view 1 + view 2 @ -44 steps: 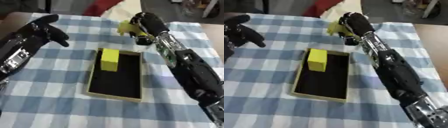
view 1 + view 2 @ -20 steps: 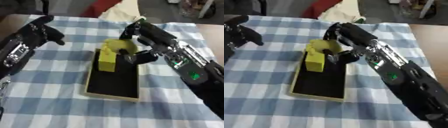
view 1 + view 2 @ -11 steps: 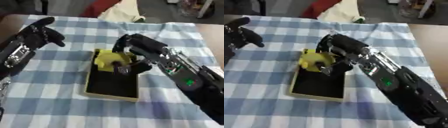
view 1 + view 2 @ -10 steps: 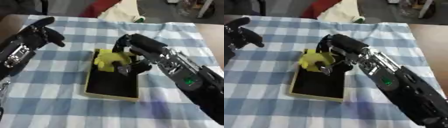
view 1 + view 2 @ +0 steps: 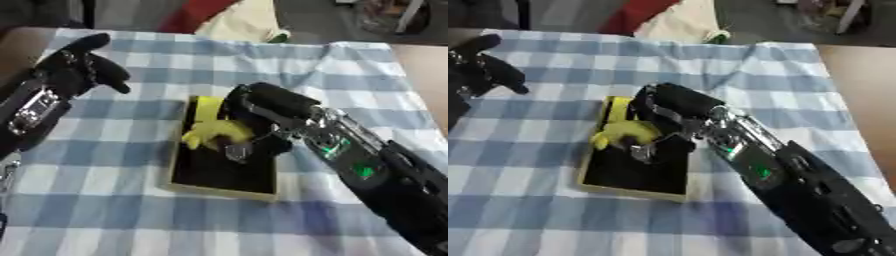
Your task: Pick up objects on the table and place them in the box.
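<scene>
A shallow black box with a pale rim lies in the middle of the checked table. A yellow block stands at the box's far end. My right hand hangs over the box, fingers curled round a yellow curved object that sits just above the black floor. My left hand is at the far left over the cloth, away from the box, its fingers relaxed and holding nothing.
A blue and white checked cloth covers the table. At the far edge lie a cream cloth and something red. A wooden surface shows to the right of the cloth.
My right hand carried the yellow curved object from the far side of the table to over the box. The left hand stayed put.
</scene>
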Controlling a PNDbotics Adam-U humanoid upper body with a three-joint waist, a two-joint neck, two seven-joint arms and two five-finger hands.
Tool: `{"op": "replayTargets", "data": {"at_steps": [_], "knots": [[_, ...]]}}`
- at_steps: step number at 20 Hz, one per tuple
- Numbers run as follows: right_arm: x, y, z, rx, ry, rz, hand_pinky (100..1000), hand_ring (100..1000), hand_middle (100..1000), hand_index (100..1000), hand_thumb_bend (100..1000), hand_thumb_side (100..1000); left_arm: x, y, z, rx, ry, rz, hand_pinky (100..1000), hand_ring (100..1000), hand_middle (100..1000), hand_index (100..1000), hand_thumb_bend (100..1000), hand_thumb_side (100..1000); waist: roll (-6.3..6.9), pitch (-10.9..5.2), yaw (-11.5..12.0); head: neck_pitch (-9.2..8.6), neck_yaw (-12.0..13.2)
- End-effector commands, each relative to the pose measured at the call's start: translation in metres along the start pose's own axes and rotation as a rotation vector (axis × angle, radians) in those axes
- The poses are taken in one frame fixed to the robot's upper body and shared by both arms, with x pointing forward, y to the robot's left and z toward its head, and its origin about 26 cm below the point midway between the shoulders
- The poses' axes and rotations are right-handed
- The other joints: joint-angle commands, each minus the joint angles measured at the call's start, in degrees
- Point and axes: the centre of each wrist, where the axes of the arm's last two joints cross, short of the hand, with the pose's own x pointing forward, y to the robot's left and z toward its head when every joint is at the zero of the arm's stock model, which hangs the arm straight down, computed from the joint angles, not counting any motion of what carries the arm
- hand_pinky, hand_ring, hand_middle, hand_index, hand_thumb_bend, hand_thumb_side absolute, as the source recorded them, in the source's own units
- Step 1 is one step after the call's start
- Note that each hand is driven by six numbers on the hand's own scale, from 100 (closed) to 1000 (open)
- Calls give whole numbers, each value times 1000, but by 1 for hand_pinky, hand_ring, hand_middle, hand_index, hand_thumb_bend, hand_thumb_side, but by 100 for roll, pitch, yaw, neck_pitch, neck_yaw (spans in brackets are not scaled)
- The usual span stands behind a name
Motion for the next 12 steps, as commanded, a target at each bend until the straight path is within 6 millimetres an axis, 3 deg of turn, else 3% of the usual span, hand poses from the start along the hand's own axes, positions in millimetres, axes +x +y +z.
{"op": "replayTargets", "data": {"at_steps": [1,2,5,9,12], "knots": [[0,-8,1,26,10,25,820,714,561,838,100,630,7,5,-1,-7,-17,-25,883,703,703,1000,110,877,35,-112,-16,33,-6],[0,-9,2,37,14,28,833,739,639,878,100,674,8,5,-1,-7,-18,-25,883,703,704,1000,110,876,36,-113,-22,31,-6],[1,-14,5,57,32,41,851,777,756,916,119,734,8,5,0,-5,-18,-23,883,703,704,1000,110,876,39,-119,-38,39,-1],[4,-23,11,80,45,52,866,806,844,944,205,821,8,5,1,-2,-17,-25,884,704,704,1000,110,875,49,-119,-58,36,0],[7,-28,15,76,50,57,866,806,844,944,205,821,8,5,1,1,-17,-24,884,704,704,1000,110,875,51,-120,-60,38,2]]}}
